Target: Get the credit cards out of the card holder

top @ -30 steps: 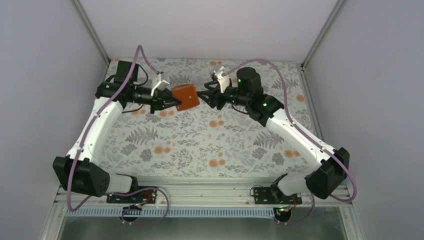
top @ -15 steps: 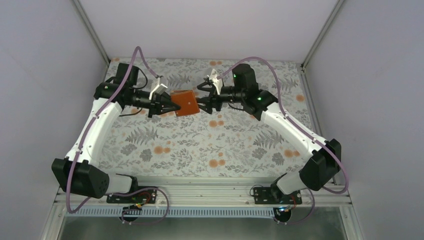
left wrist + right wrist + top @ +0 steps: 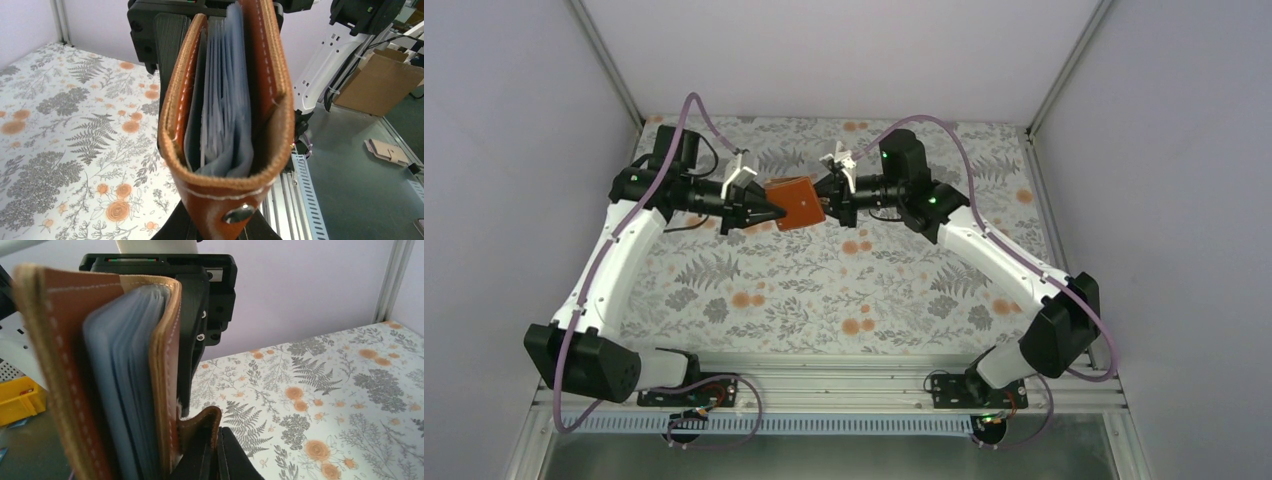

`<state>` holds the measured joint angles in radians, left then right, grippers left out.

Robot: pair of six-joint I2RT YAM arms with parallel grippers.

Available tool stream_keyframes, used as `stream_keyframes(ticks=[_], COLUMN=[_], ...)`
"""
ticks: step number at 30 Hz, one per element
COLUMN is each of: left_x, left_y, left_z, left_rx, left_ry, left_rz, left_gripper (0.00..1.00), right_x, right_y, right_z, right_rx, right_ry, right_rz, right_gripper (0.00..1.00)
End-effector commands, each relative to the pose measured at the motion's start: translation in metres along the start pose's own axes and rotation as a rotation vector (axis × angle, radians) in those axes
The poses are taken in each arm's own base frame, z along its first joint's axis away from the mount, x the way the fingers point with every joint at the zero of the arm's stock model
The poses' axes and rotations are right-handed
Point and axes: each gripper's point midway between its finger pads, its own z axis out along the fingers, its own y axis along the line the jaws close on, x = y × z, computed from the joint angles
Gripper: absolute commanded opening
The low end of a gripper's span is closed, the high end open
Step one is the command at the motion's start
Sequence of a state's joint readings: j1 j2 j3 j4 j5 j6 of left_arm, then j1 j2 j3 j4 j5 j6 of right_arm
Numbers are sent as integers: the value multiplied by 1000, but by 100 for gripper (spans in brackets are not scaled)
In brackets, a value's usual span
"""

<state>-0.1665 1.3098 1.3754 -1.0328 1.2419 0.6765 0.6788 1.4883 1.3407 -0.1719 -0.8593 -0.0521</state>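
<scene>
The holder (image 3: 796,202) hangs in the air above the table (image 3: 824,290), slightly agape, so that its blue-grey sleeves (image 3: 225,100) face outward; I cannot pick out the cards among them. My left gripper (image 3: 769,212) is clamped on the holder's left edge to steady it. At its right edge my right gripper (image 3: 826,205) is drawn narrow at the tab (image 3: 202,422), seemingly pinching it; I judge this readies the covers for spreading.

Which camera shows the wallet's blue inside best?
The left wrist view: the card holder is centred and sharp, its blue-grey sleeves showing. The right wrist view shows them blurrier and cropped; the top view shows only brown outside.
</scene>
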Motion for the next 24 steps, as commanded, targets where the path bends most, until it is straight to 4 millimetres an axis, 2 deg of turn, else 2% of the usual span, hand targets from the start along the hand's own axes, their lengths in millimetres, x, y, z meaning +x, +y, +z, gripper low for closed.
stream_keyframes(ticks=[1, 5, 7, 11, 12, 13, 14, 15, 17, 18, 19, 21, 24], left_x=[-4, -4, -2, 0, 0, 0, 0, 0, 1, 2, 4, 8, 10], left_y=[20, 40, 49, 51, 51, 51, 53, 55, 63, 69, 74, 83, 88], left_z=[3, 2, 3, 3, 3, 2, 1, 1, 0, 0, -1, -2, -5], left_rx=[-57, -143, -166, -170, -174, -184, -192, -205, -240, -259, -282, -316, -347], left_ry=[1, 13, 21, 22, 22, 26, 28, 30, 34, 38, 42, 53, 60], left_rz=[51, -3, -26, -31, -26, -23, -21, -23, -43, -56, -66, -83, -86], left_gripper=[3, 10, 10, 12, 21, 36, 59, 73, 93, 99, 100, 100, 100], right_x=[-15, -12, -10, -8, -8, -8, -10, -11, -15, -15, -15, -15, -8], right_y=[44, 31, 28, 21, 20, 20, 20, 19, 15, 11, 6, -8, -42], right_z=[11, 9, 8, 5, 3, 1, -1, -3, -5, -5, -4, -3, -8], right_rx=[-149, -63, -45, 0, 8, 15, 19, 23, 50, 69, 91, 151, 326], right_ry=[-45, -45, -43, -37, -39, -41, -47, -53, -65, -63, -56, -40, -13], right_rz=[-21, 12, 25, 38, 41, 46, 49, 57, 85, 112, 142, 211, 341], right_gripper=[4, 4, 4, 4, 4, 4, 4, 4, 4, 4, 4, 4, 4])
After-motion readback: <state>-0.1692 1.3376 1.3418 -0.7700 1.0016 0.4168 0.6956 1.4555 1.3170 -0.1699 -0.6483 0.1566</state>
